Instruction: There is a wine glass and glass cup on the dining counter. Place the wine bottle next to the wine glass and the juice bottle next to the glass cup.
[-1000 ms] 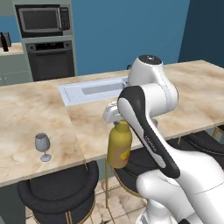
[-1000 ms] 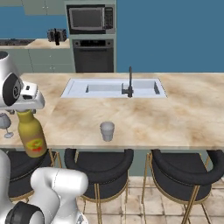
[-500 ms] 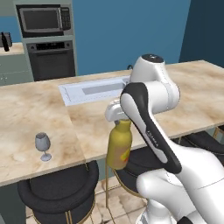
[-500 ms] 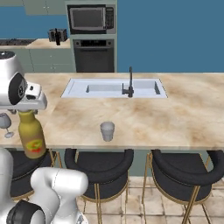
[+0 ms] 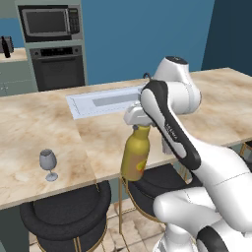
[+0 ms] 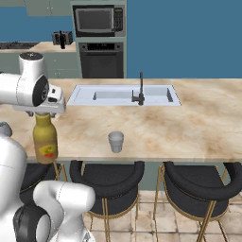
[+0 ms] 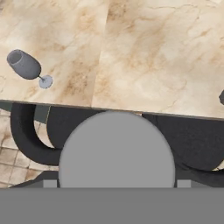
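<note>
- The stout yellow-ochre juice bottle [image 5: 135,158], rigid and probably heavy, is gripped at its neck by the end effector [image 5: 140,119], lower centre.
- The small translucent glass cup [image 6: 116,141] on the beige marbled counter [image 6: 198,127] is judged fragile.

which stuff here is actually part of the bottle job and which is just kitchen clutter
Part of the job:
- juice bottle, held by its neck in the gripper, off the counter's front edge
- glass cup
- wine glass
- dining counter

Just lying about:
- sink and black faucet
- microwave
- oven
- stools
</note>
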Available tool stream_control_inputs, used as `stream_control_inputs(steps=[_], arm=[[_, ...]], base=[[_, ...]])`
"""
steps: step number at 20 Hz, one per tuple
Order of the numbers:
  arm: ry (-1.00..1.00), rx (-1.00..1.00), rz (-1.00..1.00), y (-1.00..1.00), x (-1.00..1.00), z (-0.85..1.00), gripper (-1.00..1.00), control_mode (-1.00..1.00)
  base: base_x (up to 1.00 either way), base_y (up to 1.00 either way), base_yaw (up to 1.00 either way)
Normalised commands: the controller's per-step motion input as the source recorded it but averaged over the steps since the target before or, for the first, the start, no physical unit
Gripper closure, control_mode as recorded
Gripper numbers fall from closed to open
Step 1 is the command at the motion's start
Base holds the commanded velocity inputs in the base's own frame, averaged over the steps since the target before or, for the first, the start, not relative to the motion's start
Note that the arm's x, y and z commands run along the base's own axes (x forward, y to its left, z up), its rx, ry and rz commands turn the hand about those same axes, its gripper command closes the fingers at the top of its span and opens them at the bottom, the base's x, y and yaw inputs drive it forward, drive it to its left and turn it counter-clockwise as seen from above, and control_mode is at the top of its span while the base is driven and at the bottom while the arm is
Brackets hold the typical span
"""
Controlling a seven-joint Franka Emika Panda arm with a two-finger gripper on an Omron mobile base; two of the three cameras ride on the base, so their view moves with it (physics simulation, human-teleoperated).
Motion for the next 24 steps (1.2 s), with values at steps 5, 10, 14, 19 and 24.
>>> stream_control_inputs(steps=[5,10,14,19,24], arm=[[0.0,0.0,0.01,-0.22,0.43,0.04,1.0,-1.0],[0.01,-0.03,0.0,-0.31,0.36,0.0,1.0,-1.0],[0.0,-0.09,0.0,-0.34,0.26,0.0,1.0,-1.0],[0.0,-0.11,0.0,-0.23,0.21,-0.06,1.0,-1.0],[0.02,-0.1,0.0,-0.13,0.38,-0.06,1.0,-1.0]], base=[[0.0,0.0,0.0],[0.0,0.0,0.0],[0.0,0.0,0.0],[0.0,0.0,0.0],[0.0,0.0,0.0]])
